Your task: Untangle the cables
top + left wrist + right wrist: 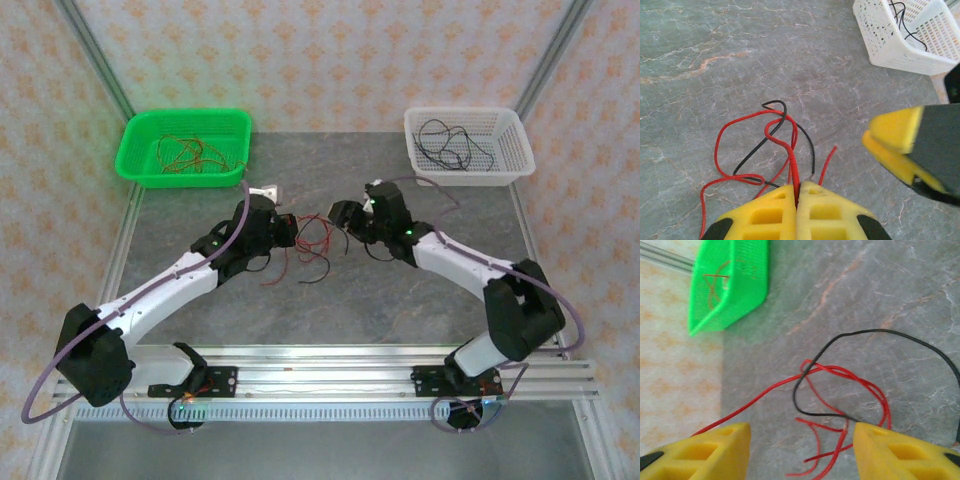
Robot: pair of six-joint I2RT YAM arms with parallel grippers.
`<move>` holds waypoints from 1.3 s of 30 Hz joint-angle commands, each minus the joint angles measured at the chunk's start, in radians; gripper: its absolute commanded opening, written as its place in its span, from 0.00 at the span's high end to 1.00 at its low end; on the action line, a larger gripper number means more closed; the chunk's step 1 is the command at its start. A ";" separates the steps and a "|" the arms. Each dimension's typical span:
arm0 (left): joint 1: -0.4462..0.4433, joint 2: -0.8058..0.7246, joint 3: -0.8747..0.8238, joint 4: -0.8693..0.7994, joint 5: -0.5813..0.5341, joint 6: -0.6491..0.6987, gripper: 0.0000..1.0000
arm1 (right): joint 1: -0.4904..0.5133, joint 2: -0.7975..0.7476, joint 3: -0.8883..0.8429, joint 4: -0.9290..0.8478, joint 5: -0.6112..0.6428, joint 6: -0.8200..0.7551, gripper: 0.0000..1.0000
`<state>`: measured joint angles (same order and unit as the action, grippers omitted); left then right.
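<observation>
A small tangle of thin red and black cables [312,245] lies on the grey table between the two arms. My left gripper [797,192] is shut on a red cable [792,160] that runs up into loops crossed by a black cable [760,145]. In the top view the left gripper [290,226] sits at the tangle's left edge. My right gripper [802,440] is open above the same tangle, with red loops [860,385] and a black strand [805,385] lying between and beyond its fingers. The right gripper [342,216] faces the left one across a short gap.
At the back left, a green basket [135,135] holds several red wires [185,152]. A white basket [512,135] at the back right holds black wires [445,143]. The right gripper's yellow fingers [895,145] hang close at the right of the left wrist view.
</observation>
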<state>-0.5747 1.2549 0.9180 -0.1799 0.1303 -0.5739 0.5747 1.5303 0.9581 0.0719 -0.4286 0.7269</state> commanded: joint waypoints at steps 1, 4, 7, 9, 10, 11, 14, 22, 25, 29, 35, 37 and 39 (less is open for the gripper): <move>-0.019 -0.019 0.051 -0.018 -0.001 0.017 1.00 | 0.073 0.067 0.104 -0.091 0.153 -0.084 0.44; -0.029 -0.015 0.066 -0.022 -0.005 0.017 1.00 | 0.107 0.117 0.118 -0.058 0.132 -0.091 0.44; -0.040 -0.015 0.076 -0.026 -0.011 0.015 1.00 | 0.119 0.152 0.115 0.005 0.102 -0.064 0.44; -0.048 -0.017 0.081 -0.027 -0.015 0.013 1.00 | 0.127 0.178 0.133 0.002 0.101 -0.066 0.44; -0.051 -0.018 0.081 -0.028 -0.018 0.011 1.00 | 0.131 0.189 0.143 -0.007 0.102 -0.067 0.44; -0.052 -0.021 0.082 -0.029 -0.018 0.011 1.00 | 0.132 0.197 0.148 -0.008 0.103 -0.066 0.44; -0.059 -0.027 0.090 -0.036 -0.023 0.008 1.00 | 0.134 0.218 0.151 0.005 0.119 -0.054 0.44; -0.097 -0.071 0.153 -0.095 -0.053 0.012 1.00 | 0.134 0.280 0.167 0.070 0.352 -0.014 0.58; -0.105 -0.094 0.180 -0.133 -0.076 0.019 1.00 | 0.134 0.304 0.168 0.079 0.411 0.000 0.69; -0.105 -0.123 0.220 -0.186 -0.116 0.034 1.00 | 0.134 0.320 0.152 0.087 0.445 0.012 0.75; -0.105 -0.146 0.326 -0.279 -0.184 0.075 1.00 | 0.125 0.323 0.102 0.103 0.473 0.029 0.91; -0.105 -0.149 0.373 -0.315 -0.215 0.092 1.00 | 0.117 0.322 0.083 0.107 0.469 0.032 0.95; -0.104 -0.151 0.416 -0.347 -0.246 0.109 1.00 | 0.109 0.317 0.064 0.111 0.467 0.035 0.99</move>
<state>-0.6743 1.1336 1.2575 -0.4576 -0.0364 -0.5137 0.6983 1.8416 1.0554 0.1741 -0.0101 0.7536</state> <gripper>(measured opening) 0.044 0.040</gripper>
